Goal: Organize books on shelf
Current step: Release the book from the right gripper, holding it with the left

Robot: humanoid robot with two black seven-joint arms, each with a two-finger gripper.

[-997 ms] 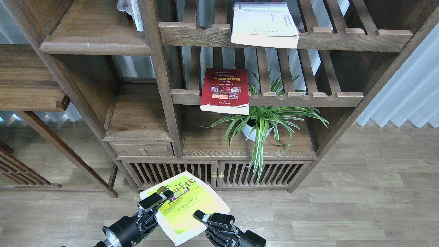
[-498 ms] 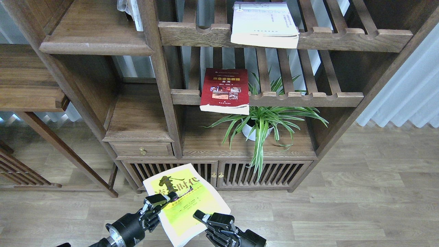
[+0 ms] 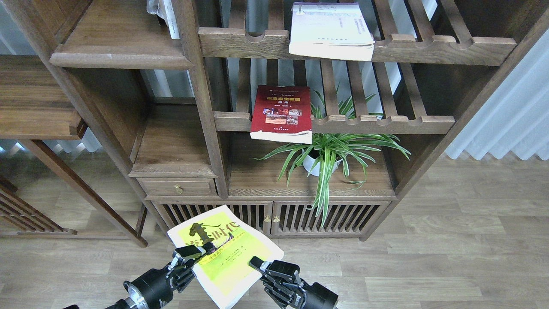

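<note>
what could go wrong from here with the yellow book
The lime-yellow book is held only at one edge, the left gripper on its left side and the right gripper letting go at its lower right, so it may sag or slip to the floor. The spider plant spreads its leaves over the solid lower shelf, so a book placed there might crush them. The dark red book overhangs its slatted rack and a bump could knock it off.

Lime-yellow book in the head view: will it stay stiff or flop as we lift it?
The lime-yellow book looks like a large thin paperback, so it will probably sag. Left tool grips its left edge; right tool is letting go at its right edge, no longer limiting droop. Its glossy cover may slip.
</note>
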